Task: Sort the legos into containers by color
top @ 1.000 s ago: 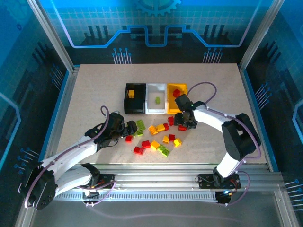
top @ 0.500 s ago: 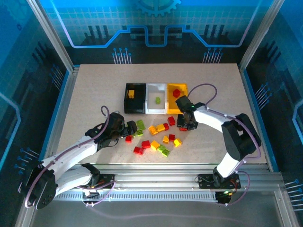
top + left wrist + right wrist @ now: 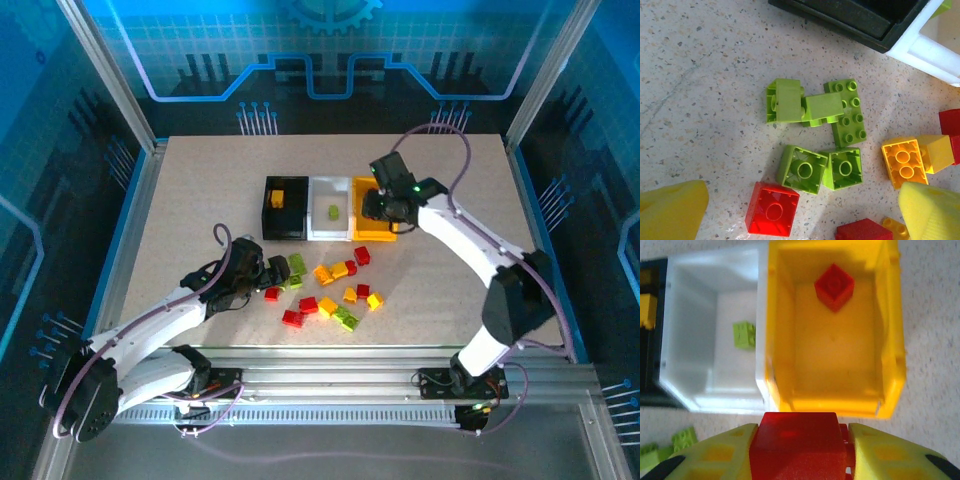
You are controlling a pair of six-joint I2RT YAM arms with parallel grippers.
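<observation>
Right fingers [image 3: 715,452] clamp a red brick [image 3: 799,442] at bottom centre, just below the yellow bin [image 3: 777,340], which holds another red brick [image 3: 834,286]. Left fingers [image 3: 670,207] stand apart over green bricks [image 3: 802,172] on the worktop [image 3: 700,75].

Speckled beige table [image 3: 200,200], blue circuit-patterned walls [image 3: 330,50]; aluminium frame posts [image 3: 108,70], slotted rail [image 3: 350,385] along the near edge
</observation>
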